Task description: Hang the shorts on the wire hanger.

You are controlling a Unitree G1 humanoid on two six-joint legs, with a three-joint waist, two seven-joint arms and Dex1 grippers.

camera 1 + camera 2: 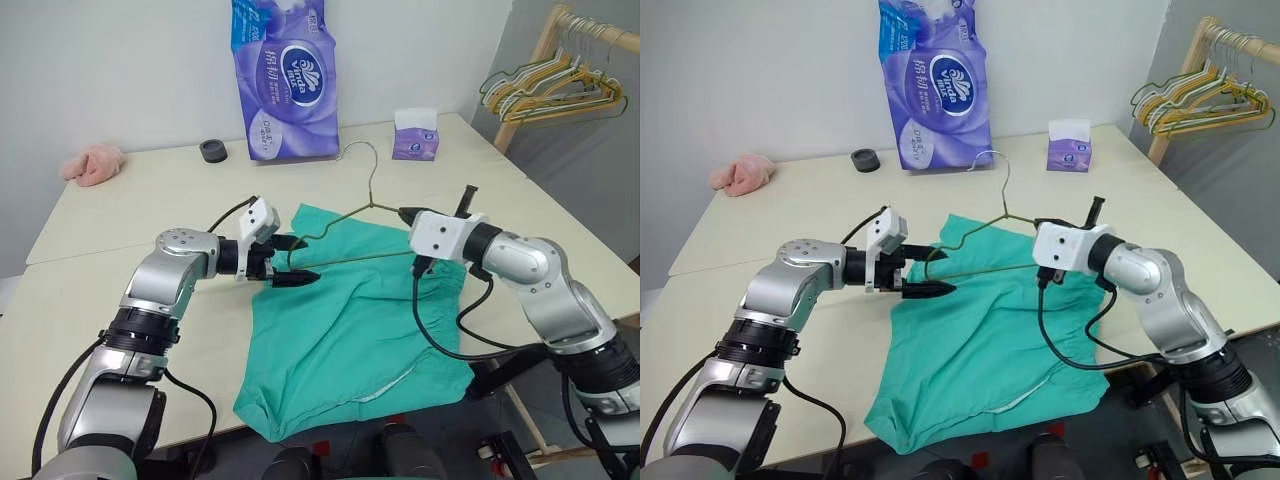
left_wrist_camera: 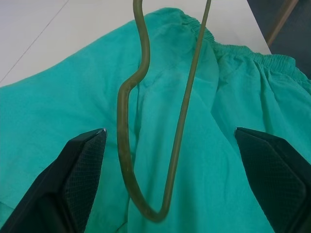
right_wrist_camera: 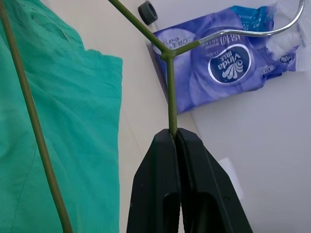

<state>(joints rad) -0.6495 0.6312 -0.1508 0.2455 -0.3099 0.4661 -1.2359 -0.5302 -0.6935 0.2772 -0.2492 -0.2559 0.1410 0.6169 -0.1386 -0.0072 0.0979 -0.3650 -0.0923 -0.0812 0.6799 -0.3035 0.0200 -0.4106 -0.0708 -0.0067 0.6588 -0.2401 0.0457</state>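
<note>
You're looking at the shorts lying spread flat at centre frame in the head view, their near edge sitting at the front edge of the table. The wire hanger is sitting above the upper part of the shorts, hook pointing toward the back of the table, roughly upper centre.

Your right gripper is clamping the hanger's wire, fingers pressed shut on the arm just below the neck junction; the right wrist view is showing that clearly. In the head view it's sitting right of centre, over the waistband side of the shorts.

Your left gripper is standing wide, holding nothing. It's sitting left of centre, pointing toward the right of the frame at the hanger's far corner. In the left wrist view the bent corner of the hanger is lying between the two spread fingers, apart from both. Whether that corner is resting on the cloth or hanging just above it is hard to tell.

In the background you're also getting a purple tissue pack at top centre, a small tissue box to its right, a dark tape roll, a pink cloth lump at upper left, and a bunch of hangers on a rack at upper right.
</note>
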